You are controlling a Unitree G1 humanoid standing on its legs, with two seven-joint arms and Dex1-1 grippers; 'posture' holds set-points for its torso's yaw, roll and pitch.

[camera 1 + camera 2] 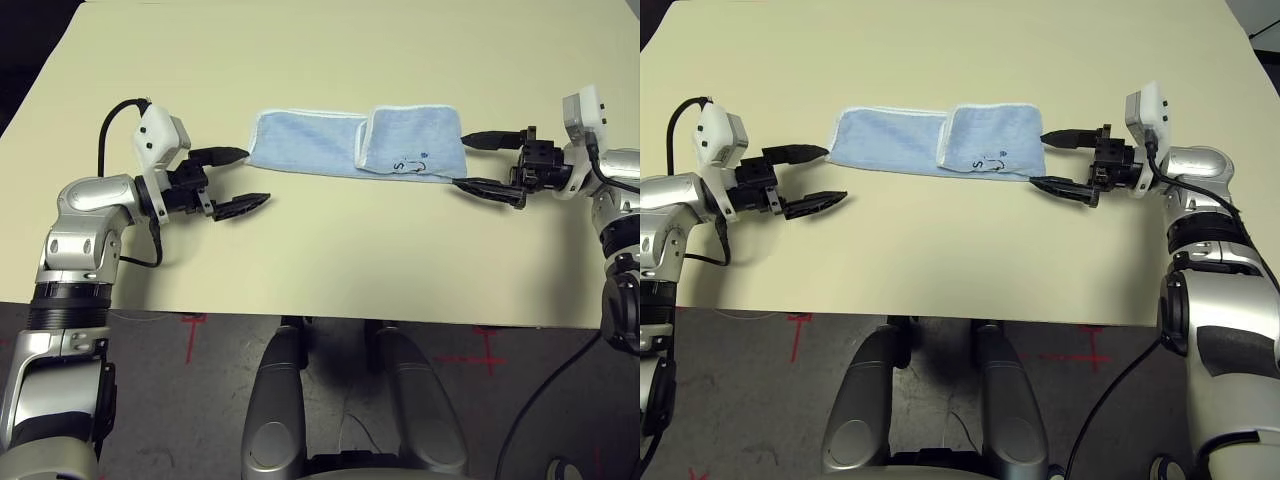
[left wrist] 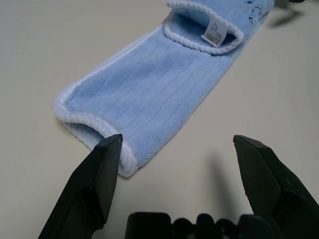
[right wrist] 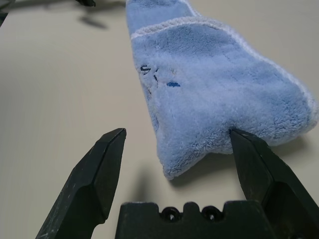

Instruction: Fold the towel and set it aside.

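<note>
The dark marks on the towel (image 1: 355, 145) are too small to read. The left claw (image 1: 240, 178) is spread wide and holds nothing, one finger (image 2: 102, 167) at the towel's left end. The right claw (image 1: 470, 162) gapes at the right end, also empty. The light-blue towel lies mid-worktop (image 1: 320, 260) as a long strip, right part doubled over

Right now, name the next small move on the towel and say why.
Probably ease the left gripper forward and close on the towel end. Both grippers are open; the right end is already folded over, and the left gripper waits at the other end.
</note>
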